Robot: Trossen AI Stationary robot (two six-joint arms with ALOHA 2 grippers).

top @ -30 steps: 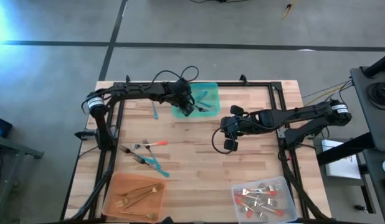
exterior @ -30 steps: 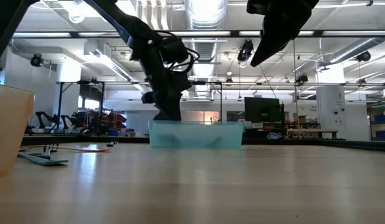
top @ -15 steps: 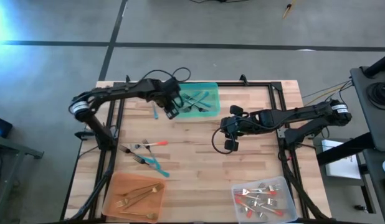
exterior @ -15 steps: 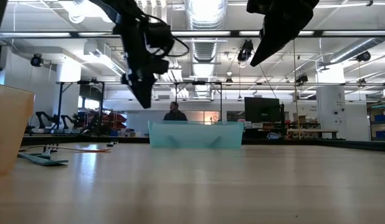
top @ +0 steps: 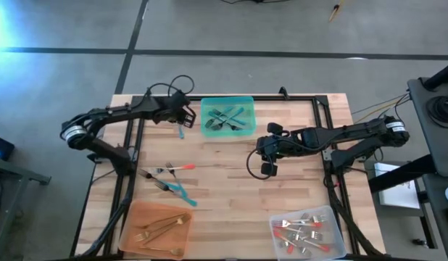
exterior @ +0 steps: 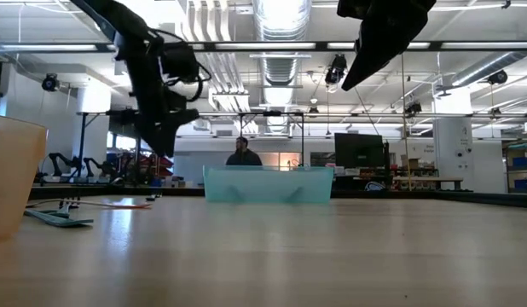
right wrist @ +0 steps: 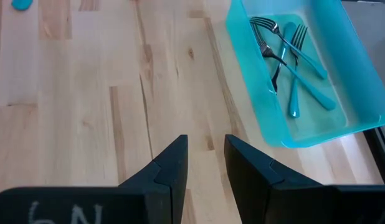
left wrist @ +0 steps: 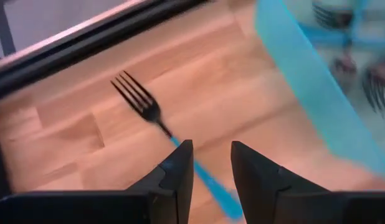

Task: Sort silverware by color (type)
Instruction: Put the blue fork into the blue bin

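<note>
My left gripper (top: 183,118) hangs open just left of the teal tray (top: 227,130), over a teal-handled fork (left wrist: 149,112) that lies flat on the wood. In the left wrist view the fork's handle runs down between the two fingers, which stand apart from it. The tray holds several teal-handled pieces (right wrist: 291,59). Loose silverware (top: 168,172) lies at the left: a red-handled fork (top: 183,167) and a teal-handled one (top: 183,196) among them. My right gripper (top: 266,169) hovers open above the table's middle, holding nothing.
An orange tray (top: 137,217) with gold forks sits at the near left corner. A clear tray (top: 331,217) with red-handled forks sits at the near right. Bare wood lies between them. A black frame rail (top: 282,98) runs along the far edge. A person (exterior: 244,155) stands beyond the table.
My left gripper has risen out of the teal tray and swung toward the table's left edge, rolling as it went. It now hangs over the fork lying beside the tray. The pieces in the tray now show uncovered.
</note>
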